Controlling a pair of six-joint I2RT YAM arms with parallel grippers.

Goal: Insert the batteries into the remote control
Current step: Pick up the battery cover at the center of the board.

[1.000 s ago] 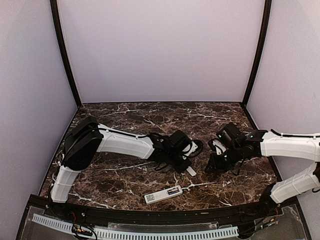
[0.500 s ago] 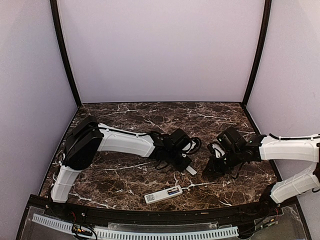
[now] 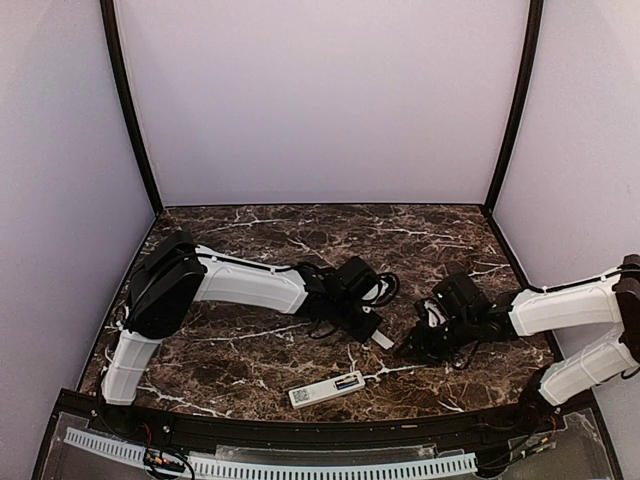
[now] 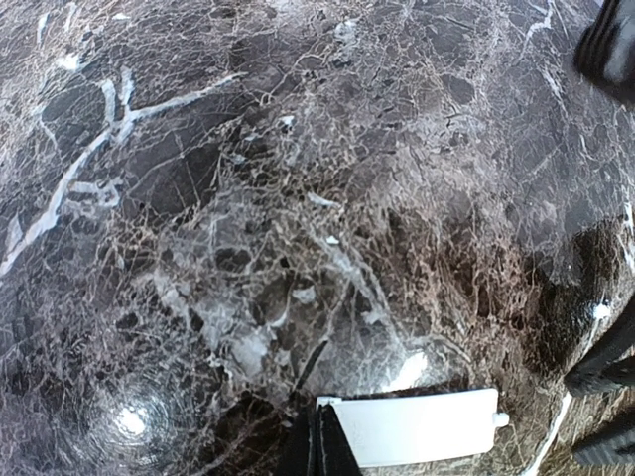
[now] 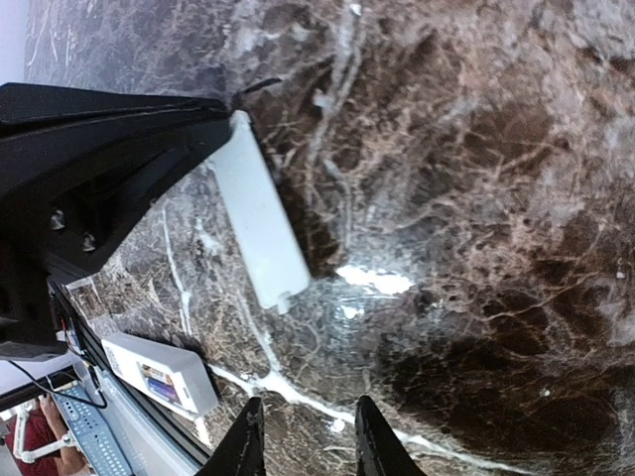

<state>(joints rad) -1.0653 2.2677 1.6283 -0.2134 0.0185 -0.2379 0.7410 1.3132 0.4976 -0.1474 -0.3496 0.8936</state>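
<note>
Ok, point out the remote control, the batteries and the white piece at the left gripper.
remote control (image 3: 322,391), top external view, mid white body.
batteries (image 3: 348,382), top external view, dark cells in the recess.
white piece (image 5: 260,216), right wrist view, flat face.

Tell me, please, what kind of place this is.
Probably a robot test cell: left arm and right arm mounted at a marble-patterned table, plain lilac walls closing it in, dark frame posts.
</note>
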